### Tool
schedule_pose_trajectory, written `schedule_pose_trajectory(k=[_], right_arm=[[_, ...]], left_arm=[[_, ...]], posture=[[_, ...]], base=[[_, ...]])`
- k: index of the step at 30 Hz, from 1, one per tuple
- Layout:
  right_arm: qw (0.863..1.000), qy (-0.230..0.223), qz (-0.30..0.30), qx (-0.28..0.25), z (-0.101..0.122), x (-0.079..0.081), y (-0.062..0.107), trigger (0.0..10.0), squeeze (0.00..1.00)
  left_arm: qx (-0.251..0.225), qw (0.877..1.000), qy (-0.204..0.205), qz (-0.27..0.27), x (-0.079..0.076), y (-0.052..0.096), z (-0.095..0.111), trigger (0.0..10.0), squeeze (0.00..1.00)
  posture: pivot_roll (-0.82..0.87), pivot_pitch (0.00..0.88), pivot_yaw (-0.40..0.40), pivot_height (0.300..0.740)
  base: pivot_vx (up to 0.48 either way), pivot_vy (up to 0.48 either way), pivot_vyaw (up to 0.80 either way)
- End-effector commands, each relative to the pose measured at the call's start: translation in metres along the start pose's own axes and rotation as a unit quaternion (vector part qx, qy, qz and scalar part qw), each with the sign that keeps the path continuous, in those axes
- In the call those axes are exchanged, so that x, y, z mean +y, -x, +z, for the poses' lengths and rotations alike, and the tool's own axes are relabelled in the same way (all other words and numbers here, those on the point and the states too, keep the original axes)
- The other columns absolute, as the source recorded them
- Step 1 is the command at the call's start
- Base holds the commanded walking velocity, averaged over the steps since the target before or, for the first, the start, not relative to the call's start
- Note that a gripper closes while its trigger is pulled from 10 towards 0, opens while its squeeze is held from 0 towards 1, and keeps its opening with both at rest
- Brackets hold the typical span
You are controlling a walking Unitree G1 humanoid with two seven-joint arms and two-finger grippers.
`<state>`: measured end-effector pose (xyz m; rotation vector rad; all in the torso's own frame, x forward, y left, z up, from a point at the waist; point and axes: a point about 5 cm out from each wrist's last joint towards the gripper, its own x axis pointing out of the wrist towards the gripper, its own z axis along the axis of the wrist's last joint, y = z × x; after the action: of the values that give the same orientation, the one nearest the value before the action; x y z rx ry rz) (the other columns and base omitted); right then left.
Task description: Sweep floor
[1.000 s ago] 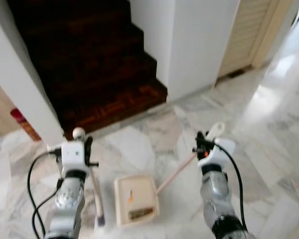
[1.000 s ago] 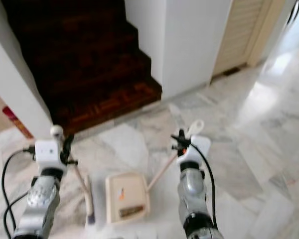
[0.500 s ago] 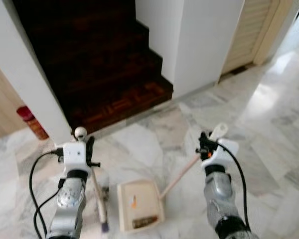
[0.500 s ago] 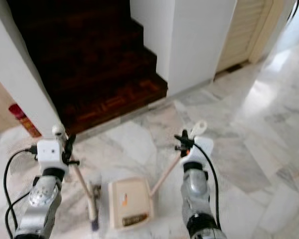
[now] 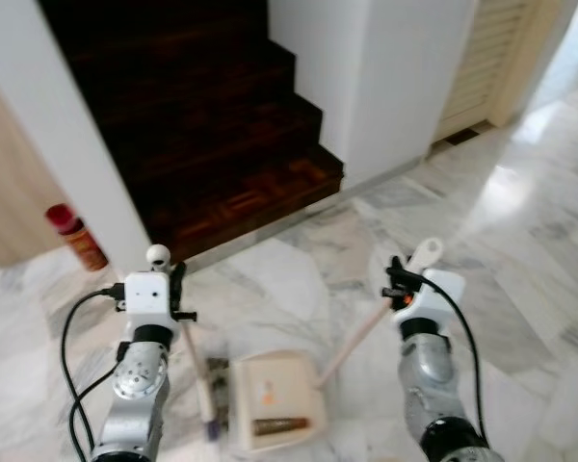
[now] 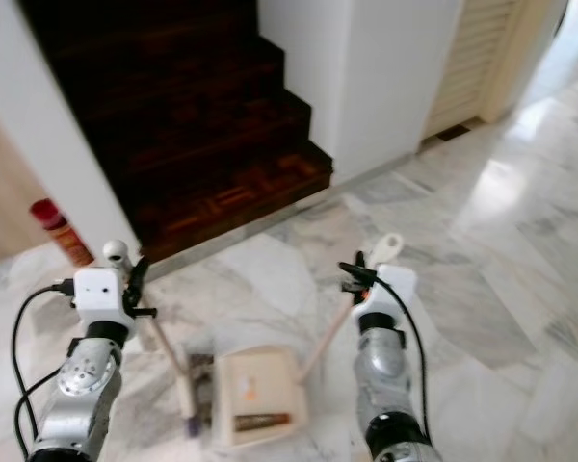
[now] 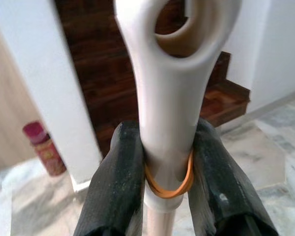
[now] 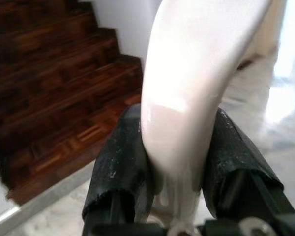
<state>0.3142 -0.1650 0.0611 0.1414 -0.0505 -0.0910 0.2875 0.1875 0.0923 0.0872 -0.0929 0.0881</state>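
We stand on a pale marble floor before a dark wooden staircase flanked by white walls, with a red canister at the foot of the left wall. Low between our arms lies the cream dustpan, flat on the floor with dark debris in it; its long handle slants up and to the right into our right tool, which is clamped on the handle's looped end. Our left tool is closed on the broom handle, at an orange rubber band. The broom runs down to its head just left of the pan. We judge the next stroke goes rightward, from broom into pan.
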Motion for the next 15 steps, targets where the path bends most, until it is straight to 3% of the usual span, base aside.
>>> schedule_pose_trajectory(k=[1, 7, 15], right_arm=[[0.999, -0.01, 0.021, -0.025, 0.0099, 0.0167, -0.006, 10.0, 0.0], [0.999, -0.012, 0.022, -0.025, 0.0098, 0.0172, -0.006, 10.0, 0.0], [0.999, -0.017, 0.023, -0.024, 0.0091, 0.0181, -0.0059, 10.0, 0.0]], left_arm=[[-0.021, 1.0, -0.007, 0.012, 0.0092, -0.0018, 0.0087, 10.0, 0.0], [-0.021, 1.0, -0.008, 0.012, 0.0089, -0.0016, 0.0084, 10.0, 0.0], [-0.02, 1.0, -0.007, 0.01, 0.0088, -0.0013, 0.0078, 10.0, 0.0]], posture=[[0.16, 0.025, 0.025, 0.74], [0.16, 0.02, 0.025, 0.74], [0.16, 0.014, 0.026, 0.74]], base=[[0.0, 0.289, 0.8], [0.0, 0.288, 0.71], [0.0, 0.288, 0.0]])
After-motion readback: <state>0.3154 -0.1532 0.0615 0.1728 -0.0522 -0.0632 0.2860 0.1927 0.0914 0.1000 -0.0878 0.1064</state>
